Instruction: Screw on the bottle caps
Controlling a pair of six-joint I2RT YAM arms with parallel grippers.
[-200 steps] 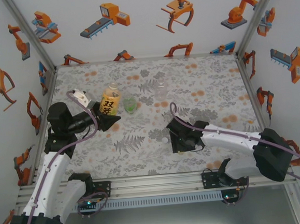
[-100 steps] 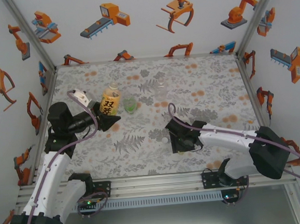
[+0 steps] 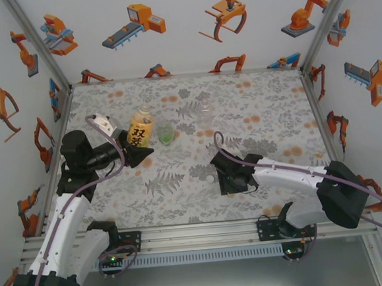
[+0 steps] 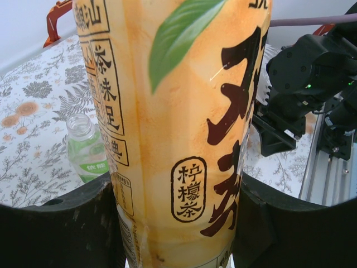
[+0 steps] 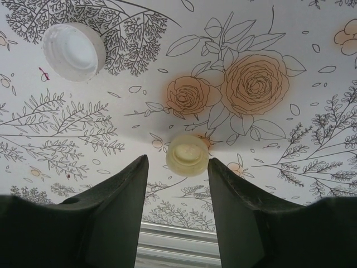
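Bottle caps first: the pale yellow cap [image 5: 187, 155] lies flat on the flowered table [image 5: 279, 33], right between the fingertips of the right gripper [image 5: 177, 162]. The jaws stand partly open, one on each side of the cap. A sliver of table shows at the cap's 9 o'clock side. The finger at its 3 o'clock sits just beside the rim, and whether it touches is hard to tell from the wrist view. At 10 o'clock from this cap, well apart, lies the white cap [image 5: 73, 51], also flat on the table. That makes two caps counted, neither of them on a bottle.

The left gripper [image 4: 173, 223] is clamped on the yellow-orange bottle [image 4: 178, 111]. Its black fingers [image 4: 56, 229] press against both sides of the labelled body, low down, and the bottle stands upright.

Bottles counted: three. In the top view the green-tinted bottle [image 3: 166, 133] stands just beside the held one, at its 3 o'clock, upright and free of both grippers. The colourless bottle [image 3: 205, 109] stands near the green one, at its 2 o'clock, showing only faintly against the patterned table.
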